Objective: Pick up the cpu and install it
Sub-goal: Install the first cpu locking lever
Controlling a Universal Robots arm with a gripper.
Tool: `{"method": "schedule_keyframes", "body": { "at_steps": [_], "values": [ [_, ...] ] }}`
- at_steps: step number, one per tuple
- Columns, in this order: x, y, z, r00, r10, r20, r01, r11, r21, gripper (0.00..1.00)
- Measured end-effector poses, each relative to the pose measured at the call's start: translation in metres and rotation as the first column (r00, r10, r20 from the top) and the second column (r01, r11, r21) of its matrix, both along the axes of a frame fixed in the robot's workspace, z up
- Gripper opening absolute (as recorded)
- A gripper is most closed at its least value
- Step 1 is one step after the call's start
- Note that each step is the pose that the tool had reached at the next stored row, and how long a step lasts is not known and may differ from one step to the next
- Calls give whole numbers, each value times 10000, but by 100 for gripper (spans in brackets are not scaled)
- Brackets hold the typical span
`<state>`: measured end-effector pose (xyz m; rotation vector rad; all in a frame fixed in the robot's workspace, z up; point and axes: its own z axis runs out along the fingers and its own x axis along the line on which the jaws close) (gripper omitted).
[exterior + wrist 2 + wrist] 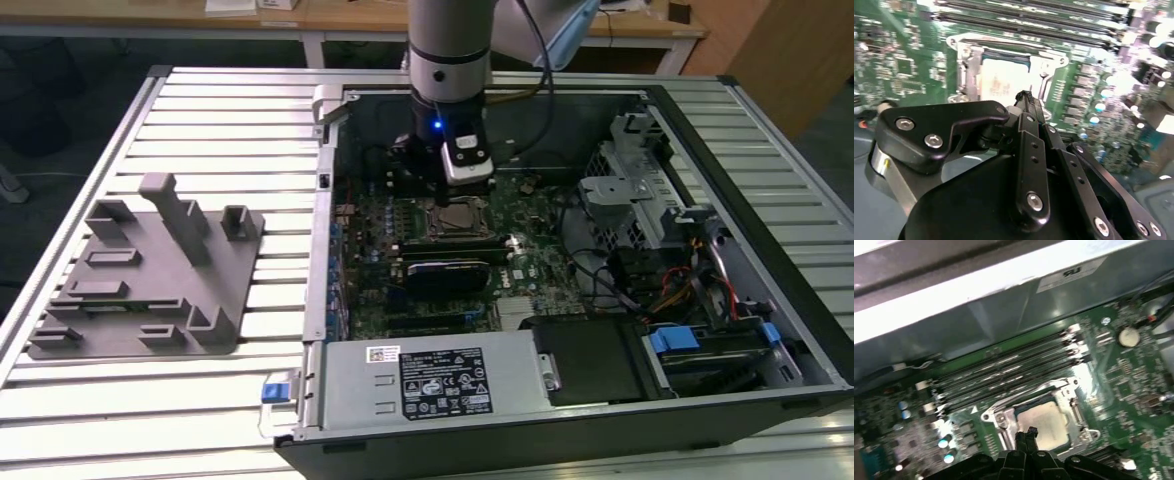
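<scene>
The cpu (462,215) lies flat in its socket on the green motherboard (534,270) inside the open computer case. Its silver top shows in both wrist views (1003,84) (1046,423), framed by the metal socket bracket (1004,416). My gripper (445,192) hangs just above the socket, at the cpu's edge. In both wrist views its black fingertips (1026,98) (1027,435) are pressed together with nothing between them. The gripper is shut and empty, and the cpu rests apart from it.
A grey plastic fixture tray (147,270) lies on the slatted table at the exterior view's left. Memory slots (1004,372) run beside the socket, with the case wall (1004,295) behind them. A black module (447,272), power supply (427,380) and drive cage (641,200) crowd the case.
</scene>
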<state>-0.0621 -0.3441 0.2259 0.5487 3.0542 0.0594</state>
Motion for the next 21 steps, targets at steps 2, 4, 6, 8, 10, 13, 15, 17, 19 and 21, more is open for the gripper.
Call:
{"method": "schedule_keyframes", "body": {
  "at_steps": [2,4,6,8,10,13,15,17,19,21],
  "values": [
    [0,0,1,10000,-1,-66,1,10000,-3,11],
    [0,0,1,10000,0,-83,0,10000,-2,11],
    [1,0,1,10000,4,-92,-4,10000,-2,11],
    [9,0,0,9999,98,-92,-98,10000,1,11],
    [22,0,0,9996,278,-92,-278,9996,0,11],
    [39,0,-1,9982,596,-92,-596,9982,0,11],
    [48,0,-2,9965,830,-92,-830,9966,0,11],
    [58,0,-3,9946,1038,-92,-1038,9946,0,11],
    [81,0,-3,9927,1203,-93,-1203,9927,-1,11],
    [112,0,-3,9911,1326,-93,-1326,9912,0,11]
  ]
}}
